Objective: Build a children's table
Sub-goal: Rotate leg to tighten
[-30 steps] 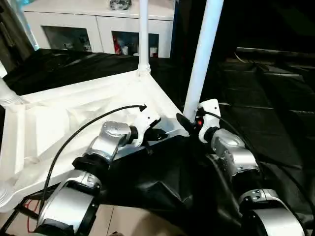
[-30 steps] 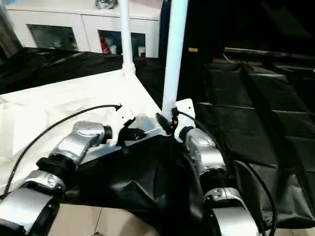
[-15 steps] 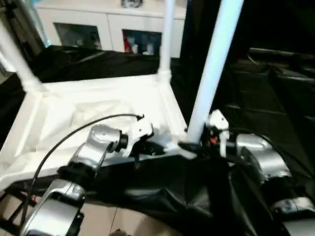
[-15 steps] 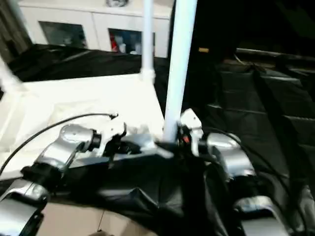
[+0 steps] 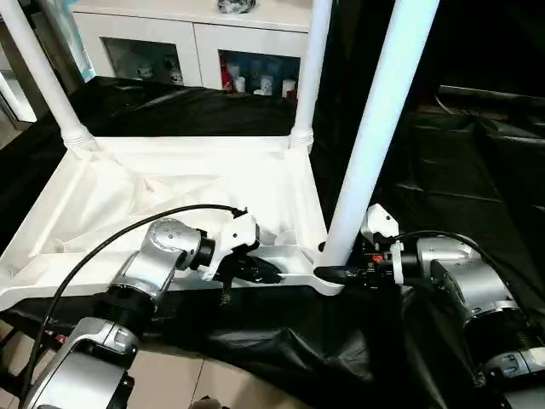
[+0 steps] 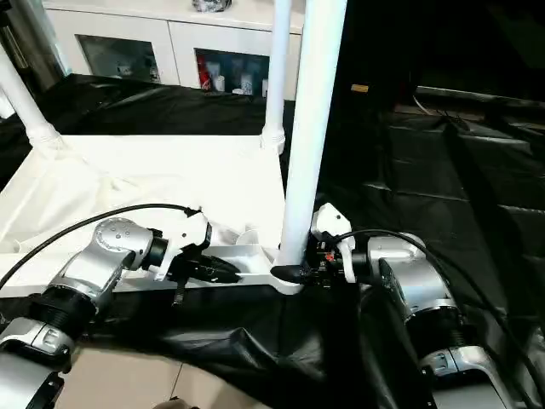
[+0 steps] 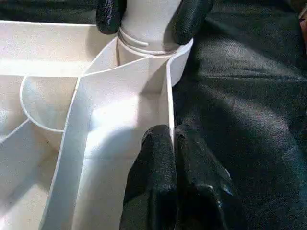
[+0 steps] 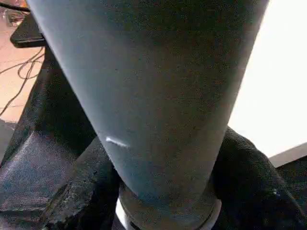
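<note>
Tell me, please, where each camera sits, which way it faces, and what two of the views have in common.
Left eye view: on the head, looking forward and down at the upturned table top; both silver forearms show.
Right eye view: beside it, same scene.
Left wrist view: on the left wrist, looking along the left tool, shut on the top's edge rib.
Right wrist view: on the right wrist, close against the near leg, with the right tool around its base.
Shared: both wrist views show that leg's base between the right tool's fingers.
</note>
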Controlling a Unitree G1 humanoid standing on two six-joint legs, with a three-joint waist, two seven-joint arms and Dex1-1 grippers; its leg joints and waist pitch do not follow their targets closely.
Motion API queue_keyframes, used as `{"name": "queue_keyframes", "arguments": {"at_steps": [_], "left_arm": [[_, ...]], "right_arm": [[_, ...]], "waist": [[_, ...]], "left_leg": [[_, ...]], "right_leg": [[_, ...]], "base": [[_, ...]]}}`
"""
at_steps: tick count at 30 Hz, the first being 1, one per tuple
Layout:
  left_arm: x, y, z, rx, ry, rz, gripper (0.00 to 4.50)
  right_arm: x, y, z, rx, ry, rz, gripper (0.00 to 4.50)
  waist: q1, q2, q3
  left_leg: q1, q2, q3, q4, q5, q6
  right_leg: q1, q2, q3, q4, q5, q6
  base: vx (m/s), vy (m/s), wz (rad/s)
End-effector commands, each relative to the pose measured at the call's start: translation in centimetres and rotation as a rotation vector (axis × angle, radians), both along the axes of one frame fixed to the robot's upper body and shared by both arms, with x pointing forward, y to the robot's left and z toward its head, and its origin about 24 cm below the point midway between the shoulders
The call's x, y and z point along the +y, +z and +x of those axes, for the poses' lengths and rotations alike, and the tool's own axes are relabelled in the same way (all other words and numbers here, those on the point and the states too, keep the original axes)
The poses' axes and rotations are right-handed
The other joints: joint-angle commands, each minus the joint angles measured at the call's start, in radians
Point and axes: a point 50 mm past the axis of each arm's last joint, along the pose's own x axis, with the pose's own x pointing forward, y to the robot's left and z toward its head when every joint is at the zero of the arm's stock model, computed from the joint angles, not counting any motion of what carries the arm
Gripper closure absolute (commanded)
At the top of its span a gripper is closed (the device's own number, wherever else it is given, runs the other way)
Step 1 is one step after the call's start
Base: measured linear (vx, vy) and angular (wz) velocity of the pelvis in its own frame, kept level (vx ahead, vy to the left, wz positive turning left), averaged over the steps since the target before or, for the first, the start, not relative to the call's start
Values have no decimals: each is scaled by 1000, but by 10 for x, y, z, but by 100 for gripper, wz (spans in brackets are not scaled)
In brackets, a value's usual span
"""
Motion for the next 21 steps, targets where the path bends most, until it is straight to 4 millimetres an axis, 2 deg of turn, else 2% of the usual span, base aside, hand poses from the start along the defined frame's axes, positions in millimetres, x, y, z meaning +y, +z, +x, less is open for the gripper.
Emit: {"name": "queue_keyframes", "arguments": {"at_steps": [1,4,8,9,11,12,13,14,15,16,17,18,19,20,21], "left_arm": [[-7,1,-2,-4,-35,-15,450],[-16,2,6,-8,63,-40,450],[-34,7,20,-37,193,-72,450],[-41,8,25,-50,244,-73,450],[-44,8,27,-50,260,-74,450],[-47,9,28,-51,270,-75,450],[-56,10,32,-56,315,-82,450],[-61,11,35,-60,338,-85,450],[-65,12,36,-63,355,-87,450],[-72,13,39,-69,385,-87,450],[-74,14,40,-73,395,-85,450],[-75,15,42,-80,406,-85,450],[-77,16,43,-86,411,-90,450],[-79,18,43,-93,410,-95,450],[-79,18,43,-95,407,-96,450]], "right_arm": [[8,-10,-9,78,49,14,212],[17,-15,-8,89,-10,74,214],[33,-29,5,63,-252,77,216],[39,-35,11,73,-350,64,217],[42,-37,13,75,-395,58,219],[45,-38,15,71,-423,55,219],[55,-38,22,81,-510,74,219],[61,-38,25,88,-551,84,221],[66,-37,27,94,-581,92,223],[80,-35,31,94,-631,110,225],[86,-35,33,90,-649,110,225],[91,-34,34,84,-653,109,225],[101,-32,33,55,-630,108,225],[109,-31,32,21,-590,99,225],[112,-30,31,8,-569,94,225]], "waist": [[-1,-9,-63],[-1,-11,-62],[-13,-11,-54],[-21,-14,-53],[-26,-11,-49],[-28,-5,-50],[-39,-2,-50],[-45,-1,-48],[-54,-3,-52],[-60,3,-51],[-64,4,-51],[-67,2,-53],[-71,1,-51],[-71,1,-51],[-69,-2,-51]], "left_leg": [[1,49,-13,-67,-179,67],[2,50,-12,-67,-184,64],[9,44,-17,-72,-239,32],[15,37,-18,-68,-263,17],[14,36,-22,-70,-285,16],[14,37,-25,-71,-294,13],[12,37,-28,-73,-316,10],[17,37,-27,-73,-333,4],[16,35,-31,-73,-345,0],[13,39,-34,-77,-353,0],[11,38,-35,-77,-359,-1],[12,39,-36,-78,-364,-1],[16,37,-35,-76,-384,6],[16,37,-35,-76,-384,6],[13,35,-33,-75,-375,20]], "right_leg": [[54,-72,63,-73,-280,-182],[52,-74,64,-76,-298,-178],[44,-76,60,-93,-431,-145],[42,-78,56,-108,-527,-111],[40,-77,51,-117,-582,-83],[41,-78,49,-117,-586,-77],[41,-75,46,-121,-583,-67],[34,-73,45,-124,-586,-70],[40,-74,40,-123,-578,-73],[42,-74,39,-124,-558,-77],[43,-73,37,-123,-549,-79],[45,-75,37,-124,-541,-81],[39,-76,40,-126,-536,-91],[39,-76,40,-126,-536,-91],[41,-79,43,-125,-533,-98]], "base": [[0,0,0],[0,0,0],[0,0,0],[0,0,0],[0,0,0],[0,0,0],[0,0,0],[0,0,0],[0,0,0],[0,0,0],[0,0,0],[0,0,0],[0,0,0],[0,0,0],[0,0,0]]}}
